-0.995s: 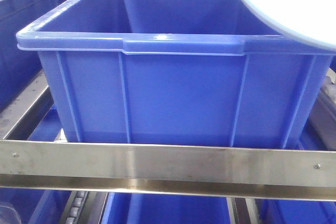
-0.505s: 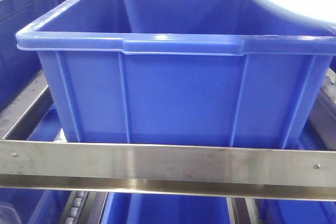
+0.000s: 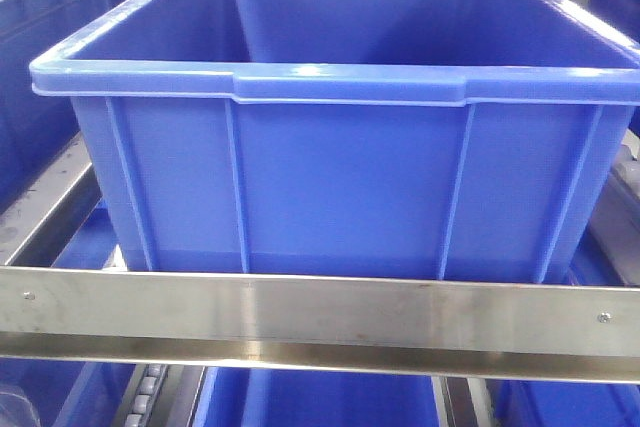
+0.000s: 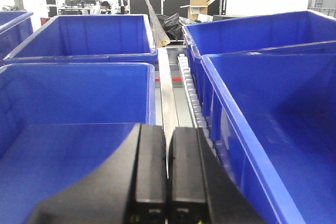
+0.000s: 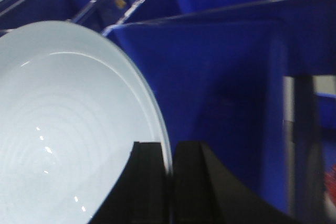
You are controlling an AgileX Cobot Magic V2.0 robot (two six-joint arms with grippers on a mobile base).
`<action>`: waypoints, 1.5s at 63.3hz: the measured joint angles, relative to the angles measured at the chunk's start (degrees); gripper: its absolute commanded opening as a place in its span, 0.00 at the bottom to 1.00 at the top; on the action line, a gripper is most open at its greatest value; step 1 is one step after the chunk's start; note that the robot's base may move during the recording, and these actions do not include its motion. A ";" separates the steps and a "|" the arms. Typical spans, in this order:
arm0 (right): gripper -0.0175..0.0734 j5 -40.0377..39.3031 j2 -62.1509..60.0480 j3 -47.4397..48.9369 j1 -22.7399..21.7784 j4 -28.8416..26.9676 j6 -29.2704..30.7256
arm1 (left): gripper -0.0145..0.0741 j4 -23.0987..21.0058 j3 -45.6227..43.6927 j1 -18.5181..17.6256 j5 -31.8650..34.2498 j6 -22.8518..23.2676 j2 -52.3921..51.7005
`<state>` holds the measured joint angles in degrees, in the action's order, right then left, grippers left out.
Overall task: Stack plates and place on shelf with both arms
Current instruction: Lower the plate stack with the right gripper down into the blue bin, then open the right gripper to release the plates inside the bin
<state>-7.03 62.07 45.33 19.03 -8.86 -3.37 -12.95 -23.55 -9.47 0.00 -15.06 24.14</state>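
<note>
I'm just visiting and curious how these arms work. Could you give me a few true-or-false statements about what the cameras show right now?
1. The right gripper pinches the rim of a white plate. True.
2. The left gripper carries a plate too. False: its fingers are closed together with nothing between them.
3. The big bin in the front view is red. False: it is blue.
4. A metal rail runs in front of that bin. True.
5. The plate shows at the top edge of the front view. True.
</note>
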 measured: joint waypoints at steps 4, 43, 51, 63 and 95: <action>0.35 -2.78 5.13 2.50 1.64 0.00 0.00 | 0.25 0.00 0.00 0.00 0.00 0.00 0.00; 0.56 -6.38 19.87 7.98 2.83 0.00 0.00 | 0.25 0.00 0.00 0.00 0.00 0.00 0.00; 0.59 -5.38 19.87 7.98 2.83 0.00 0.00 | 0.25 0.00 0.00 0.00 0.00 0.00 0.00; 0.59 -4.64 19.87 7.98 2.83 0.00 0.00 | 0.25 0.00 0.00 0.00 0.00 0.00 0.00; 0.36 -4.43 19.52 8.09 2.83 -0.10 -0.12 | 0.25 0.00 0.00 0.00 0.00 0.00 0.00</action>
<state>-11.45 81.59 53.42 21.86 -8.96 -3.49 -12.95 -23.55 -9.47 0.00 -15.06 24.14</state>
